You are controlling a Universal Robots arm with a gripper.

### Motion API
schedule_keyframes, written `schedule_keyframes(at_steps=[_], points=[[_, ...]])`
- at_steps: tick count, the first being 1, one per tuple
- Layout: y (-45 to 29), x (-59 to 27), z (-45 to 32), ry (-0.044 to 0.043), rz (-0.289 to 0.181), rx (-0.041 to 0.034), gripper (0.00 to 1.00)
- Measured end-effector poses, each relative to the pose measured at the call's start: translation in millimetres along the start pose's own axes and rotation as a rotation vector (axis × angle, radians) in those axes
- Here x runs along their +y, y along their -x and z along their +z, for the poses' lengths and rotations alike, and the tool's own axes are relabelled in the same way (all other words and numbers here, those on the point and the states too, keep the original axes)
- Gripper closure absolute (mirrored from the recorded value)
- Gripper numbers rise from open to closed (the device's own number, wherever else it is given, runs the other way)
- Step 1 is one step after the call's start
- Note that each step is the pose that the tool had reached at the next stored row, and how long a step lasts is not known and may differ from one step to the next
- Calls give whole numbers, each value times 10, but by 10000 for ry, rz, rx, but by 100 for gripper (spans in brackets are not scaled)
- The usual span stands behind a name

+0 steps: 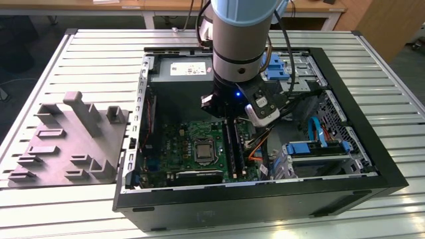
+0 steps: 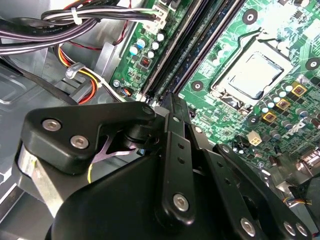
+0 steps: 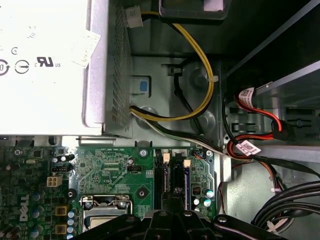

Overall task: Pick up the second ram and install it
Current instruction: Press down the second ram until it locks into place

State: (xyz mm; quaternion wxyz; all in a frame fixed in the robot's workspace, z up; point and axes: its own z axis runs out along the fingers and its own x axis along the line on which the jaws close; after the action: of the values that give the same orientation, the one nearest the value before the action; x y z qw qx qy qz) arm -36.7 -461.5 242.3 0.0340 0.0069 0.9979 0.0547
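Squarely down inside the open computer case (image 1: 388,172), which lies on its side on the slatted table (image 1: 99,55) so that the green motherboard (image 1: 174,142) faces up and can be reached from above. Hangs there from the arm as a black gripper (image 1: 230,117), low over the memory slots (image 1: 234,149), at the slot ends nearest the grey power-supply box (image 1: 180,69) along the case's far edge. Stands lengthwise with those slots, presumably so that a thin stick can go straight down into one. Sits just beside the processor socket (image 1: 202,151), on the side toward the case's drive-bay edge, with the bundled cables (image 3: 202,95) off to one side and clear of the tip.

Comes to a narrow point in the second wrist view, right on the end of the slot bank. Is fully shut. Cannot tell whether anything is clamped there or merely touched from above.

As for the second ram (image 2: 197,40), most likely one of the long dark strips running away from the gripper tip across the board, already in or at its slot. Cannot separate stick from bare slot with certainty, nor judge whether it is fully seated.

Leaves the grey moulded holder (image 1: 66,142) at the table's edge beside the case, well apart.
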Motion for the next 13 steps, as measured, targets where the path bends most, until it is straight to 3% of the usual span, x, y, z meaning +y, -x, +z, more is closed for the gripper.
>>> schedule_keyframes(at_steps=[13], points=[[-2, 11, 37, -21, 121, -13, 90]])
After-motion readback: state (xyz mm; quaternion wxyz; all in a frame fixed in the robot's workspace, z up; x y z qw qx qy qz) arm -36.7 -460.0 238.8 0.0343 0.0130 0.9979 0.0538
